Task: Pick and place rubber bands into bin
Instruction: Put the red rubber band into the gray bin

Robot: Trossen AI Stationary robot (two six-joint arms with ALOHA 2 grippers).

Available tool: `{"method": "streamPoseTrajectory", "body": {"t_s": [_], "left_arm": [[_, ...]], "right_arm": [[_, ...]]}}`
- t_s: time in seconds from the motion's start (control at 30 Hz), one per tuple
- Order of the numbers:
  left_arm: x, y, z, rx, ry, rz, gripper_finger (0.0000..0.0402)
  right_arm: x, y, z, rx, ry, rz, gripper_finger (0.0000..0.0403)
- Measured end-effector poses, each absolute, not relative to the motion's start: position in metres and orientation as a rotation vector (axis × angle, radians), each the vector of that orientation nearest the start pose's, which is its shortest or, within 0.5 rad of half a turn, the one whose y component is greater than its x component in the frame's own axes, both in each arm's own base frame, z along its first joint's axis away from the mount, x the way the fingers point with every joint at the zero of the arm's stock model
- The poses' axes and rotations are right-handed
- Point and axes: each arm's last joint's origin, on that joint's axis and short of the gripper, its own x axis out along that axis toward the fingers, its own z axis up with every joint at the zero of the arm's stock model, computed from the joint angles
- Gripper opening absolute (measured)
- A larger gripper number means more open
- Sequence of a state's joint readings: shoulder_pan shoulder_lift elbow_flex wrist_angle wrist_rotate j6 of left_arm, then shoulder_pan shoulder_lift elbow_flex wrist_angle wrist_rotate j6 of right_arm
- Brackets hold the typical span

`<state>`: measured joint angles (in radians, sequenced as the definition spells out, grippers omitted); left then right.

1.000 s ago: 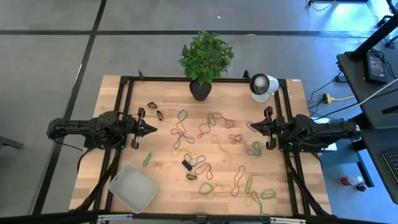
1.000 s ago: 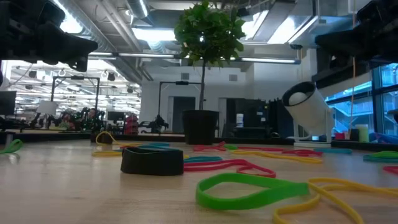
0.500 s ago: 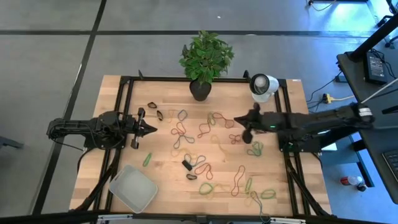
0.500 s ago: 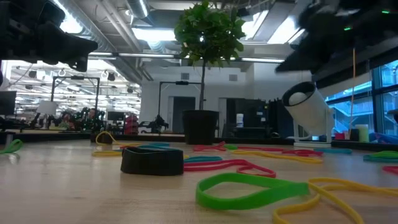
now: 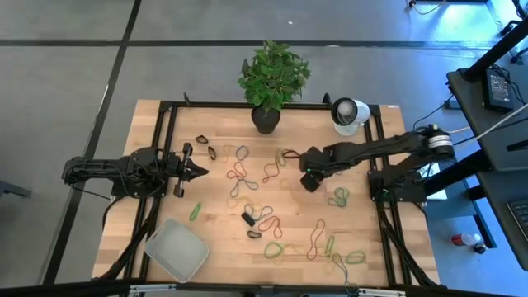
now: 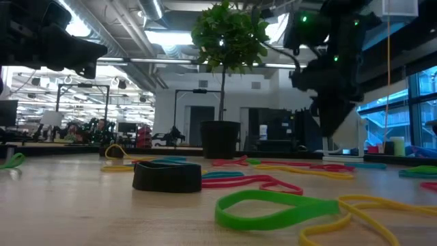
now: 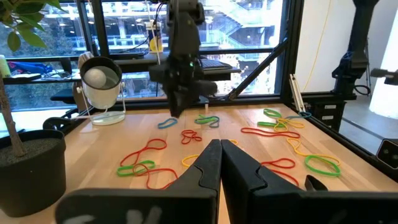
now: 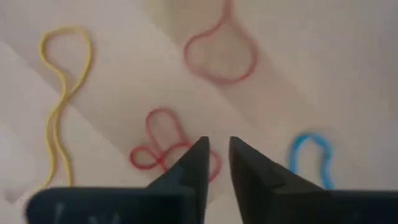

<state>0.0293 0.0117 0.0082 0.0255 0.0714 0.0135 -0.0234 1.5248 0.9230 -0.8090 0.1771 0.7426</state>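
Overhead, the right gripper [image 5: 309, 180] hangs slightly parted and empty above red rubber bands [image 8: 165, 149] mid-table. Left gripper [image 5: 200, 172] — closed, empty — waits near the left edge; the bin [image 5: 176, 250] sits at the front-left corner.

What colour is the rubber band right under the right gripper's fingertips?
Red, seen best in the right wrist view.

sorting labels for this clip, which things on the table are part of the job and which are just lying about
Part of the job:
- rubber bands, scattered over the table
- bin, at the near left corner
- right gripper, over the bands
- left gripper, waiting at the left edge

Just lying about:
- plant pot
- white round device
- black block
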Motion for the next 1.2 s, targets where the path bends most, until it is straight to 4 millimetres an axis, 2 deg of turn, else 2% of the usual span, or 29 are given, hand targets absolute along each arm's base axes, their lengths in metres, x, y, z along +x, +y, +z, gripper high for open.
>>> {"method": "streamPoseTrajectory", "body": {"t_s": [0.27, 0.53, 0.67, 0.87, 1.03, 1.2], "left_arm": [[0.098, 0.001, 0.168, 0.015, -0.022, -0.042, 0.0004], [0.098, 0.001, 0.168, 0.015, -0.022, -0.042, 0.0004], [0.098, 0.001, 0.168, 0.015, -0.023, -0.042, 0.0004], [0.098, 0.001, 0.168, 0.015, -0.023, -0.042, 0.0004], [0.098, 0.001, 0.168, 0.015, -0.022, -0.042, 0.0004], [0.098, 0.001, 0.168, 0.015, -0.022, -0.042, 0.0004]], "right_arm": [[0.267, -0.008, 0.15, 0.599, 1.402, -0.735, 0.0146], [0.271, -0.007, 0.131, 0.638, 1.462, -0.8, 0.0153], [0.272, -0.006, 0.127, 0.645, 1.466, -0.807, 0.0121], [0.273, -0.003, 0.128, 0.698, 1.424, -0.841, 0.0013], [0.276, 0.003, 0.129, 0.715, 1.378, -0.882, 0.0009], [0.287, 0.013, 0.145, 0.66, 1.367, -0.89, 0.0004]]}}
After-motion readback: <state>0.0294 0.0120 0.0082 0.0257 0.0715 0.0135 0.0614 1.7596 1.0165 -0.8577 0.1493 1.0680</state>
